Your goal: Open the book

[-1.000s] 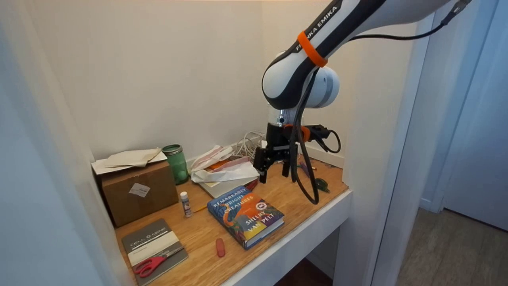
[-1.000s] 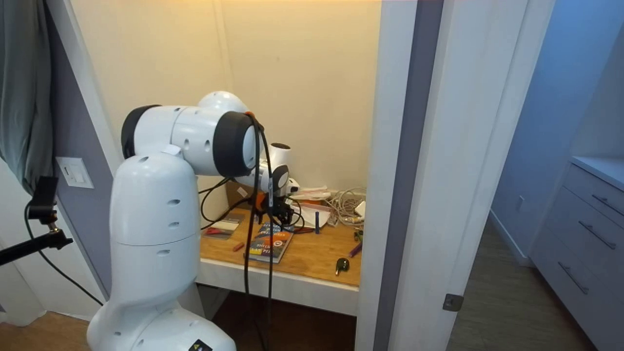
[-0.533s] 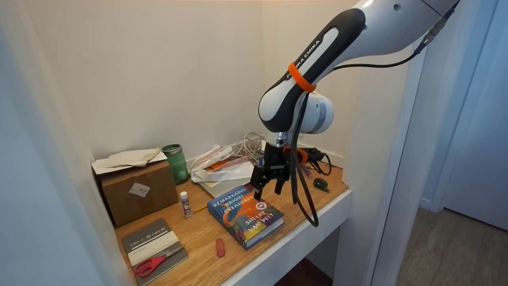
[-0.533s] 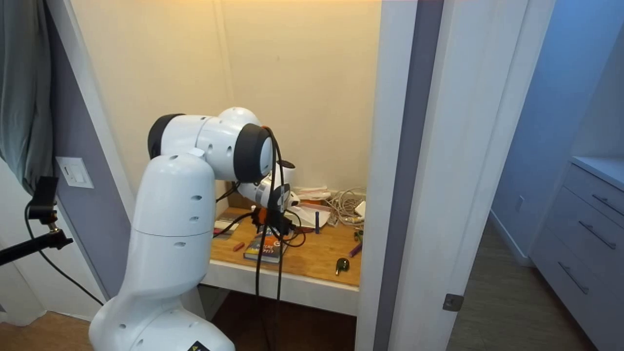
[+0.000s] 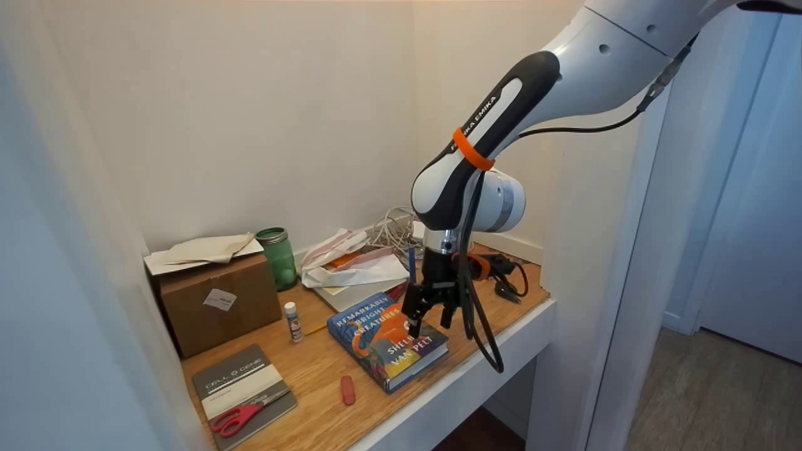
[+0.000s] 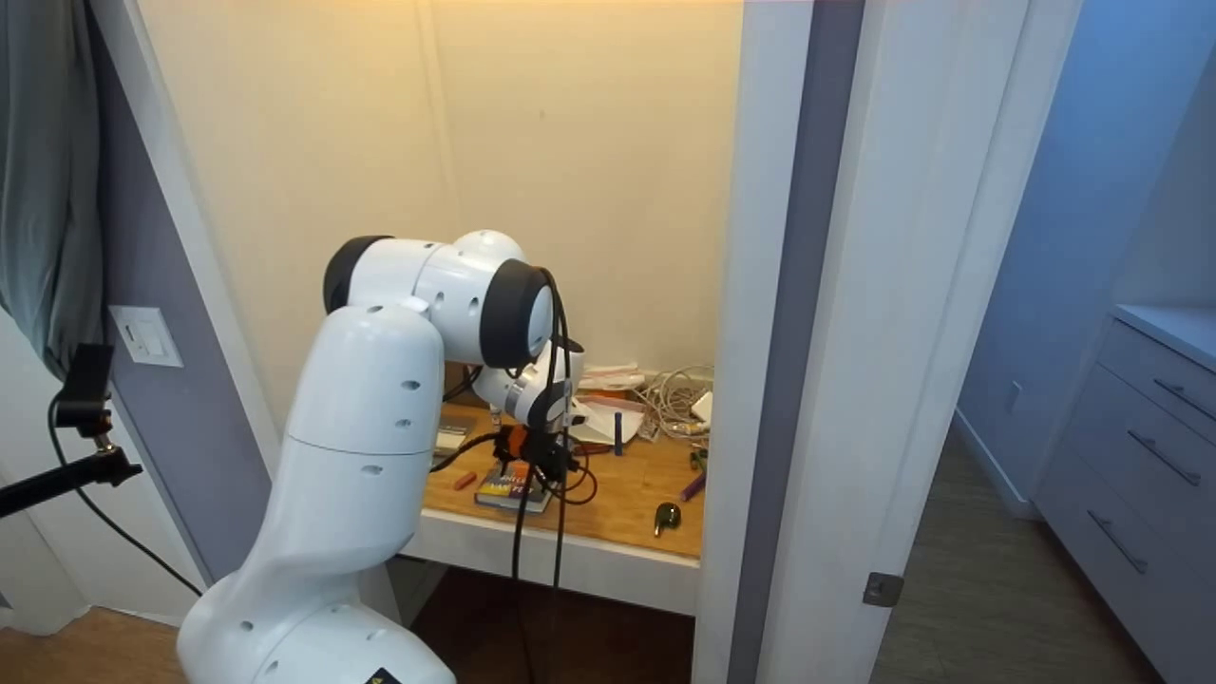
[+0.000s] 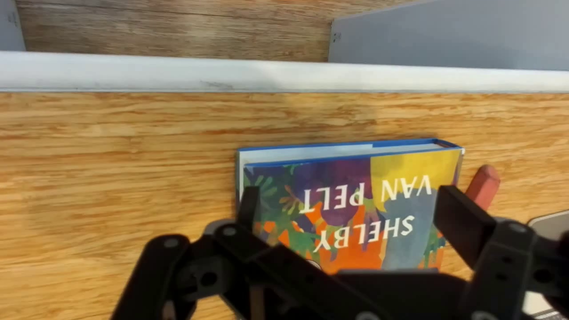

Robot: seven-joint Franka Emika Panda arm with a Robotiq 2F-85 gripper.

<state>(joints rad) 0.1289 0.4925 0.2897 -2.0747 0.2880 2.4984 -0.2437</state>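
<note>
The gripper (image 7: 353, 209), spread wide, hangs over a closed book (image 5: 383, 343).
In the wrist view the two fingers (image 7: 249, 209) stand far apart and hold nothing; they appear at the two sides of the book, and I cannot tell whether they touch its cover. The book lies flat near the front edge of the wooden desk (image 5: 319, 363), with the name Shelby Van Pelt toward this edge. Just beside it there is a small red object (image 7: 483, 186). Farther, in an exterior view, red scissors (image 5: 250, 410) lie on a grey notebook (image 5: 232, 371), and a white-capped tube (image 5: 294, 324) stands upright. Farther still, a brown box (image 5: 250, 307) bears some papers (image 5: 207, 249), next to a green jar (image 5: 279, 260); well apart are white cables (image 5: 391, 235).
</note>
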